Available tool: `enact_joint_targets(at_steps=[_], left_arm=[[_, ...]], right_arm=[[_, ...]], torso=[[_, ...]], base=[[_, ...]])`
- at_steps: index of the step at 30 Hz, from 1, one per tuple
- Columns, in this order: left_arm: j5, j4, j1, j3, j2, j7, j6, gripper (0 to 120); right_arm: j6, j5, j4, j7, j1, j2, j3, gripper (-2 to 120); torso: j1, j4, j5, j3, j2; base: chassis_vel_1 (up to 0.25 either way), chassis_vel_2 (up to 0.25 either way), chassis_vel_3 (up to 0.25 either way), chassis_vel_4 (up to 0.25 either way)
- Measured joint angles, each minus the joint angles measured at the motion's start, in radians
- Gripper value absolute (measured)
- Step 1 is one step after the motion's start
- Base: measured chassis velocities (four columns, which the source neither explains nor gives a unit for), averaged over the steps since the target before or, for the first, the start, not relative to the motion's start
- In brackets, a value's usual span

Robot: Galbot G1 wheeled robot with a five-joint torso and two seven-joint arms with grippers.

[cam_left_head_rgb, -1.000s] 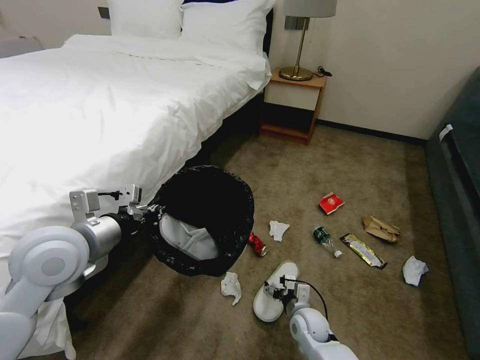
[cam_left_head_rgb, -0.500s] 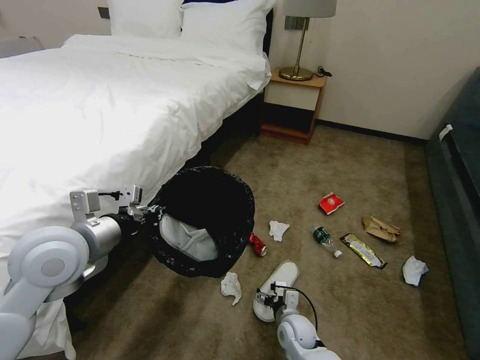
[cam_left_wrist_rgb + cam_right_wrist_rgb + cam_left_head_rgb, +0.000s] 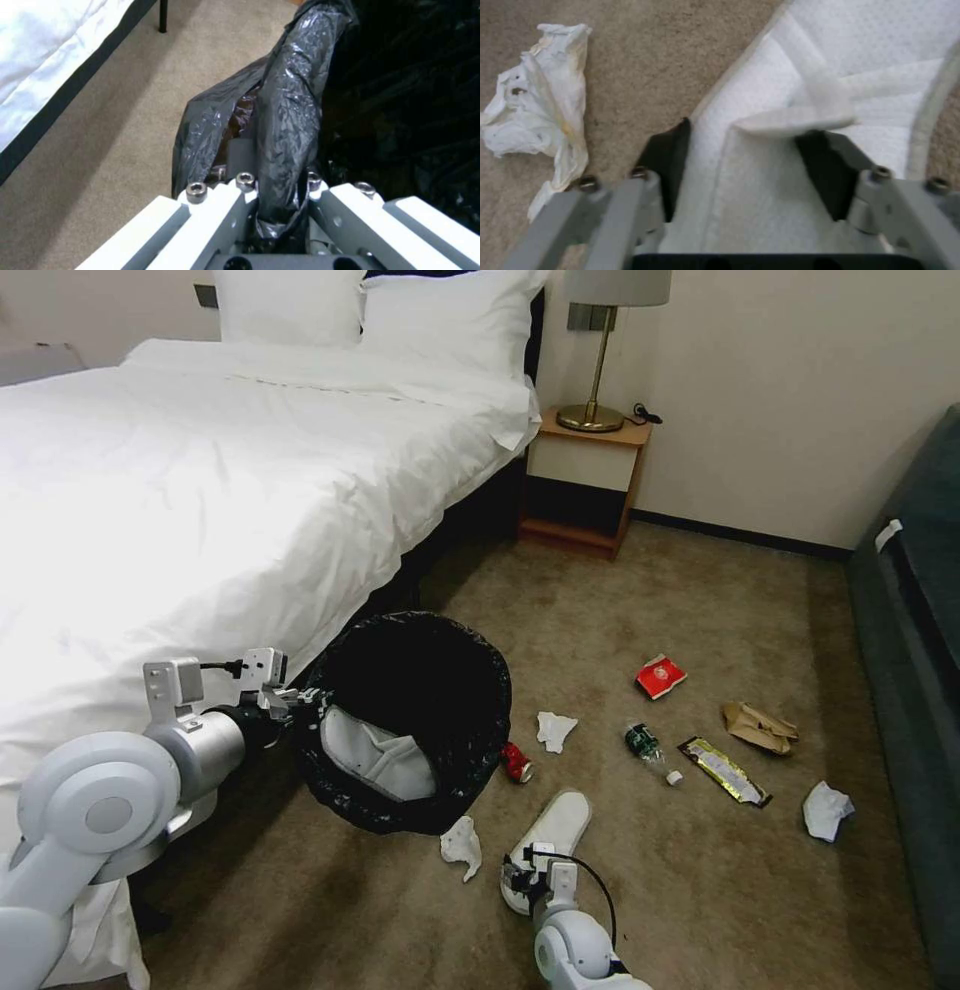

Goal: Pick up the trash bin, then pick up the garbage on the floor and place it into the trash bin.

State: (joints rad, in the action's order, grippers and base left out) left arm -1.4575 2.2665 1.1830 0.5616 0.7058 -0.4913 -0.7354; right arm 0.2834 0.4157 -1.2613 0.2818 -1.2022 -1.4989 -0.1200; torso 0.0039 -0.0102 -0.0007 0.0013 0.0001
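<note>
Glossy, crinkled black plastic lines the bin (image 3: 420,720); the slipper (image 3: 800,112) is dimpled matt white cloth, on rough short-pile carpet (image 3: 700,890).

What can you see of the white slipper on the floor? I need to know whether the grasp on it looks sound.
The white slipper is flat and closed-toed, of textured, cloth-like fabric with a strap across the top. It lies on the beige carpet, below the trash bin and beside a crumpled tissue. The right gripper is at its near end; in the wrist view the dark pads straddle part of the slipper, with space still showing, so the jaws look open.
</note>
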Motion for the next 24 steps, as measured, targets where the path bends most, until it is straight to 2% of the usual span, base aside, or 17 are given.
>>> enact_joint_targets(at_steps=[1, 2, 4, 5, 6, 8, 12, 14, 24], left_arm=[[0.0, 0.0, 0.0, 0.0, 0.0, 0.0, 0.0, 1], [0.001, 0.0, 0.0, 0.0, 0.003, 0.001, 0.0, 1], [0.001, 0.0, 0.001, 0.0, 0.004, 0.001, 0.0, 1], [0.004, 0.002, 0.005, 0.0, 0.006, 0.003, 0.0, 1], [0.004, 0.002, 0.005, 0.0, 0.006, 0.003, 0.0, 1], [0.009, 0.004, 0.014, 0.002, 0.009, 0.008, 0.0, 1], [0.013, 0.003, 0.014, 0.002, 0.012, 0.013, 0.0, 1], [0.016, -0.002, 0.009, -0.001, 0.015, 0.017, 0.0, 1], [0.042, -0.01, 0.013, -0.004, 0.024, 0.039, 0.0, 1]], right_arm=[[0.0, 0.0, 0.0, 0.0, 0.0, 0.0, 0.0, 50], [-0.002, 0.0, 0.0, 0.0, 0.001, 0.003, -0.001, 43], [-0.002, 0.0, -0.001, 0.0, 0.001, 0.005, -0.002, 39], [-0.002, 0.003, -0.002, 0.001, 0.001, 0.007, -0.004, 33], [-0.002, 0.003, -0.002, 0.001, 0.001, 0.007, -0.004, 33], [-0.003, 0.005, -0.004, 0.002, 0.001, 0.01, -0.01, 21], [-0.005, 0.008, -0.005, 0.002, 0.002, 0.012, -0.012, 13], [-0.008, 0.009, -0.004, 0.002, 0.003, 0.013, -0.014, 1], [-0.016, 0.015, -0.044, 0.016, -0.004, 0.042, -0.039, 0]], torso=[[0.0, 0.0, 0.0, 0.0, 0.0], [0.0, 0.0002, 0.0002, 0.0, 0.0], [0.0, 0.0002, 0.0004, 0.0, 0.0], [0.0, 0.0003, 0.0006, 0.0, 0.0], [0.0, 0.0003, 0.0006, 0.0, 0.0], [0.0, 0.0007, 0.0007, 0.0, 0.0], [0.0, 0.0007, 0.0009, 0.0, 0.0], [0.0, 0.0007, 0.0011, 0.0, 0.0], [0.0, 0.0006, 0.0009, 0.0, 0.0]], base=[[0.0, 0.0, 0.0, 0.0], [0.0, 0.0, 0.0, 0.0], [0.0, 0.0, 0.0, 0.0], [0.0, 0.0, 0.0, 0.0], [0.0, 0.0, 0.0, 0.0], [0.0, 0.0, 0.0, 0.0], [0.0, 0.0, 0.0, 0.0], [0.0, 0.0, 0.0, 0.0], [0.0, 0.0, 0.0, 0.0]])
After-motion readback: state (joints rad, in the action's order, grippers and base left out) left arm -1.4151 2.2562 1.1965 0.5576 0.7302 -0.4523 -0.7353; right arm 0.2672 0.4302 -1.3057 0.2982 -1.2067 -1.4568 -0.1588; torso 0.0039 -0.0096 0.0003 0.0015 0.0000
